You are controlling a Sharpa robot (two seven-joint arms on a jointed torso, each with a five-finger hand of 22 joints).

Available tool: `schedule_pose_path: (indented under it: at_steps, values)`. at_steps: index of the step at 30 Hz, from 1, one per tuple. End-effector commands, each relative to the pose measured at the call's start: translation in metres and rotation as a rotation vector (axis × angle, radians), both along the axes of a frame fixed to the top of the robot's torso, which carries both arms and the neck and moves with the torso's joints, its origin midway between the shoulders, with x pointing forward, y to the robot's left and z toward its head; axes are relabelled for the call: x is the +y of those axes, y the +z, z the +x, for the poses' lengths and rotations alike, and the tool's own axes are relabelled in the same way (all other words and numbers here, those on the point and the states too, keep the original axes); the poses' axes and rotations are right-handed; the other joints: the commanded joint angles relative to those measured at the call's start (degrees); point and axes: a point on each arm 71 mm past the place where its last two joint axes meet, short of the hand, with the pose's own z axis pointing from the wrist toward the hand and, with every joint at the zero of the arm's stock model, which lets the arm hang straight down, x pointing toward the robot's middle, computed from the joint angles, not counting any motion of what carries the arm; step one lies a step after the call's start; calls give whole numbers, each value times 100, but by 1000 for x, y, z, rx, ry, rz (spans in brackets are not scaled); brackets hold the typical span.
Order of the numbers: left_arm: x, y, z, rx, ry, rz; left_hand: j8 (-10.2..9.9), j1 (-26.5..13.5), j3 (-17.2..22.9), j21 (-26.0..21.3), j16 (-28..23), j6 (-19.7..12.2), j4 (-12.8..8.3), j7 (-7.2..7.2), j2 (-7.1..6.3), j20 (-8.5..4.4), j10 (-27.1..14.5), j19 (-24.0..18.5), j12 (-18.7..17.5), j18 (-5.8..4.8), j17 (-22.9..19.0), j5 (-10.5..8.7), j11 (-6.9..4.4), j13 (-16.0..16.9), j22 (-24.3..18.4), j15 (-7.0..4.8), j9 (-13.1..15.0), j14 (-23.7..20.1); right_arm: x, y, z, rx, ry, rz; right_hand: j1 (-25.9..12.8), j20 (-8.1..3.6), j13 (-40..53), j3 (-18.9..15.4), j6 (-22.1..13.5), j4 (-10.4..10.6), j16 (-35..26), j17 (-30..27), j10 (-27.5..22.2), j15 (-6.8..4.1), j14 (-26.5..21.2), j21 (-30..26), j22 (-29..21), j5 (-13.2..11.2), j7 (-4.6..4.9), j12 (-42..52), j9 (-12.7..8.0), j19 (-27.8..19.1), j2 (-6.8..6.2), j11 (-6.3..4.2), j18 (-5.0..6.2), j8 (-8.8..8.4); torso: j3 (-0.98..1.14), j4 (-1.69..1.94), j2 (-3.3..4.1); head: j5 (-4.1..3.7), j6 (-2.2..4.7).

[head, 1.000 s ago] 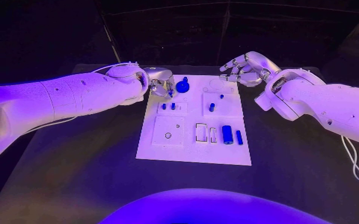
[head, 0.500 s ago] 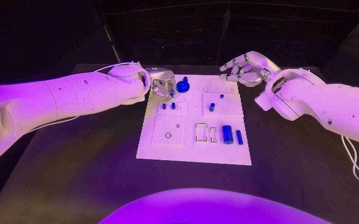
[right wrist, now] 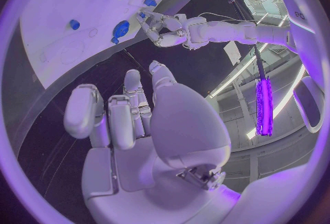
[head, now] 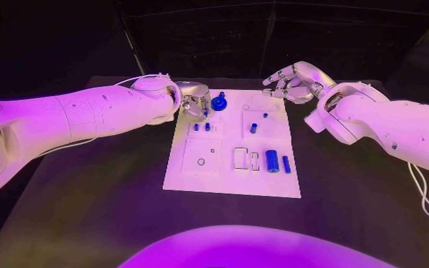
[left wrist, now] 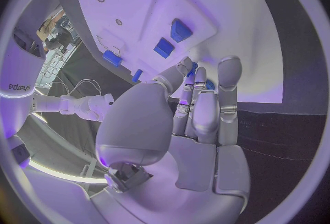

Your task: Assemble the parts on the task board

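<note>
Just beyond my left hand [head: 191,102], fingers curled, grasp unclear, sits the round blue knob-shaped part [head: 218,102] on the white task board [head: 224,180]. Approach slowly; my right hand [head: 289,84] hangs empty, fingers loosely apart.

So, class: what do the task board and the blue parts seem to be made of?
Task board: looks like matte white plastic; flat, even, with moulded recesses, though painted metal is possible. Blue parts: probably smooth plastic, uniform colour with a slight sheen.
</note>
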Motion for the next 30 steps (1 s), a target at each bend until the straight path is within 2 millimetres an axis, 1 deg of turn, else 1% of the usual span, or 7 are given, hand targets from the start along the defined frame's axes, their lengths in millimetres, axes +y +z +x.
schedule_pose_path:
  at_steps: [1, 8, 16, 23, 25, 27, 30]
  values:
    - [2, -2, 1, 29, 18, 34, -63, -56, -15, -7, 8, -97, 57, 10, -60, 18, -92, -34, -71, -81, -29, 5, 29, -8, -14, 67, -24, -5, 1, 1, 0, -3, 8, 5, 47, -15, -5, 3, 28, 33, -5, 542, 37, -26, 299, -28, 6, 24, -2, 28, -5, -2, 33, 1, 53, 36, 0, -4, -2, 3, -9]
    - [3, -4, 1, 42, 24, 45, -124, -109, -38, -37, -4, -148, 89, 17, -122, 46, -228, -56, -189, -75, -73, 5, 61, -6, -30, 97, -32, -21, 1, 1, 0, -2, 7, 5, 47, -15, -5, 3, 28, 33, -5, 542, 37, -26, 299, -28, 6, 24, -2, 28, -5, -2, 33, 1, 53, 36, 0, 5, -3, 9, -13]
    - [4, -3, 1, 38, 25, 43, -196, -110, -48, -55, -15, -229, 97, 15, -175, 64, -331, -71, -283, -67, -118, 6, 78, -5, -32, 110, -38, -36, 0, 2, 0, -3, 4, 5, 47, -15, -5, 3, 28, 33, -5, 542, 37, -26, 299, -28, 6, 24, -2, 28, -5, -2, 33, 1, 53, 36, 0, -8, -2, 19, -1]
    - [7, -3, 2, 30, 31, 41, -363, -80, -52, -119, -10, -479, 98, 35, -221, 94, -518, -108, -418, -55, -133, 5, 114, -5, -74, 140, -54, -46, -2, 0, 1, 10, -6, -6, 64, -17, -89, 8, 23, 30, -36, 511, -9, -27, 290, -62, -49, 27, -2, -42, -7, -24, 28, -1, 64, 36, -1, 5, -2, 10, 5]
    - [9, -3, 3, 25, 40, 38, -391, -73, -57, -162, -11, -520, 103, 46, -227, 101, -566, -129, -450, -46, -140, 5, 124, -6, -110, 147, -51, -50, -4, -2, 2, 29, -13, -29, 118, -16, -287, 31, 1, 18, -110, 441, -171, -22, 260, -157, -192, 12, 7, -244, -11, -90, 26, 7, 90, 29, -2, 5, -2, 11, 6]
    - [14, -2, 4, 21, 59, 23, -406, -62, -60, -190, -15, -538, 105, 55, -228, 107, -604, -142, -474, -40, -153, 6, 134, -5, -133, 153, -47, -55, -7, -4, 4, 41, -23, -61, 256, -4, -442, 103, -40, -24, -321, 241, -364, -3, 165, -427, -596, -41, 34, -471, -18, -289, 35, 32, 165, 14, -4, 6, -3, 5, 18]
    - [27, 0, 6, 45, 131, -63, -406, -9, -39, -379, -77, -521, 96, 86, -209, 120, -692, -233, -525, -3, -284, 6, 163, -7, -303, 172, -35, -95, -11, -7, 6, 25, -32, -146, 639, 7, -822, 360, -30, -190, -691, -113, -669, 17, 13, -730, -1019, -311, 73, -993, -16, -486, 79, 71, 243, 18, -5, 4, -11, 1, 39]
